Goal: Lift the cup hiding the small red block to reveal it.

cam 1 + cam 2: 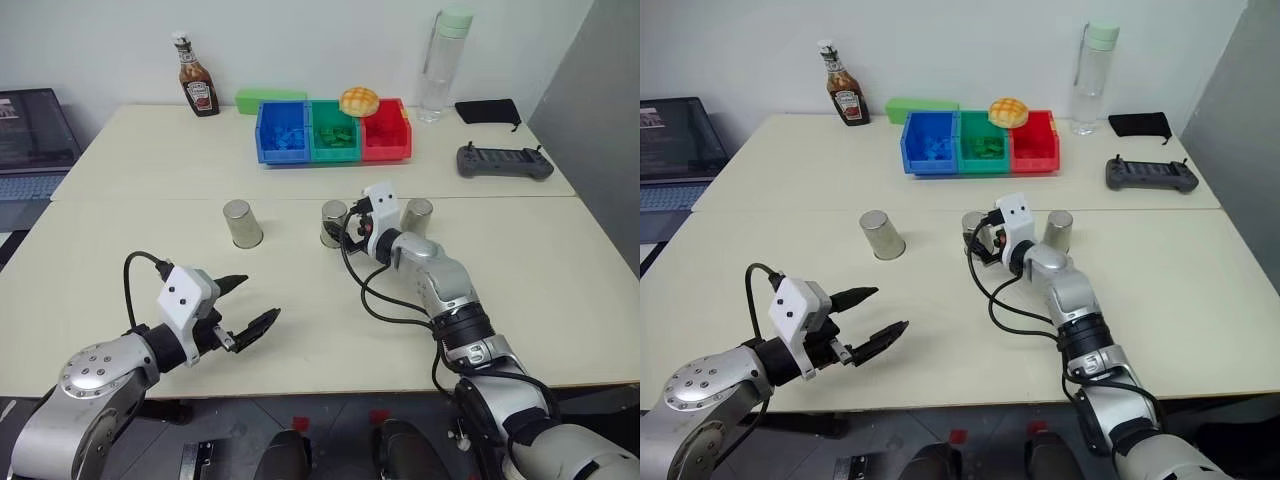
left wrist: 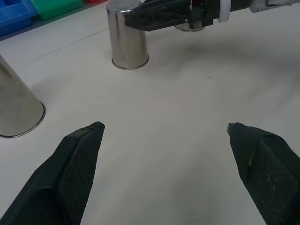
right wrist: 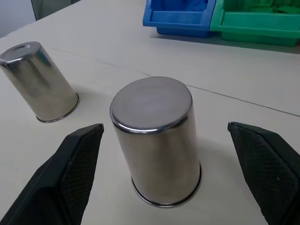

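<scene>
Your right gripper (image 3: pixel 161 173) stands spread wide around the middle silvery brushed-metal cup (image 3: pixel 154 140) on the pale counter (image 1: pixel 300 300), so if you close off-centre, the smooth inverted cup may tip or slide away.

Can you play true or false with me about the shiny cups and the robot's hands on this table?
1. Three metal cups stand upside down on the table. True: the left cup, the middle cup and the right cup.
2. The right gripper is squeezing the middle cup. False: its fingers stand open on either side, not touching it.
3. The left gripper is open and holds nothing. True.
4. The small red block sits in plain sight beside the cups. False: no loose block shows on the table.
5. The ketchup bottle is lying on its side. False: it stands upright near the far edge.
</scene>
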Tool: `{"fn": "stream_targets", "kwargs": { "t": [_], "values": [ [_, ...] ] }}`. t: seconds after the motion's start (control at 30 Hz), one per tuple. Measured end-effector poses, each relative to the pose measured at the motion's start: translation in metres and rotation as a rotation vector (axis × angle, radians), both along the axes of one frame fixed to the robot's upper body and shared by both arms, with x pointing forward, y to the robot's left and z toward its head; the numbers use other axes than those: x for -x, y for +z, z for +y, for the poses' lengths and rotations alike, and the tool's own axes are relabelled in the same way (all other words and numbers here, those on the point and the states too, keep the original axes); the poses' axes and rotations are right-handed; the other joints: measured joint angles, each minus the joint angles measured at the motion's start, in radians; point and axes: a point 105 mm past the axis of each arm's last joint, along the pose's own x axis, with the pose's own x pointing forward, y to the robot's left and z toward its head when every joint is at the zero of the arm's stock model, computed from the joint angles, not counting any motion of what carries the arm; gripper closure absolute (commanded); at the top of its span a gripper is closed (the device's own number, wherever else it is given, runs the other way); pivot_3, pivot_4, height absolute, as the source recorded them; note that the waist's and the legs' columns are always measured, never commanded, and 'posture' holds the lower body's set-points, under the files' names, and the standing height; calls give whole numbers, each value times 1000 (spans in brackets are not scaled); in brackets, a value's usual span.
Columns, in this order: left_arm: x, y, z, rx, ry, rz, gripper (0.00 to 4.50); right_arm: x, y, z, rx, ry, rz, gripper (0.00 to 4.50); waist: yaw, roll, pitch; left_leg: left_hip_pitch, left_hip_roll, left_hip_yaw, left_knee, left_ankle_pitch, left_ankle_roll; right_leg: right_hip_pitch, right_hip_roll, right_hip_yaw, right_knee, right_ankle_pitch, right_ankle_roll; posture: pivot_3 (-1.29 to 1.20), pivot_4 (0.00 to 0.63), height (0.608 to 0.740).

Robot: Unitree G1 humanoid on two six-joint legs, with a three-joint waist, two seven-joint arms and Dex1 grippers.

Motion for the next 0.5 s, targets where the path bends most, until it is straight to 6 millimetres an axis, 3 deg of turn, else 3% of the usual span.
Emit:
{"fn": "stream_targets", "kwargs": {
  "t": [0.1, 0.27, 0.4, 0.5],
  "values": [
    [0, 0, 0, -2, 1, -8, 27, -1, -6, 4, 0, 2, 3, 0, -1, 0, 0, 0, 0, 0, 0, 0, 0, 0, 0, 0, 0, 0, 0, 0, 150, 740],
    [0, 1, -1, -3, -2, -13, 0, -3, -13, 9, 0, 5, 15, 923, -2, 0, 0, 0, 0, 0, 0, 0, 0, 0, 0, 0, 0, 0, 0, 0, 150, 740],
    [-1, 1, -1, -2, -3, -14, 0, -6, -1, 14, -23, 10, -20, 1895, -3, 0, 0, 0, 0, 0, 0, 0, 0, 0, 0, 0, 0, 0, 0, 0, 150, 740],
    [-1, 0, -1, -2, -5, -13, 0, -6, 0, 15, -24, 13, -29, 1981, -4, 0, 0, 0, 0, 0, 0, 0, 0, 0, 0, 0, 0, 0, 0, 0, 150, 740]
  ]
}}
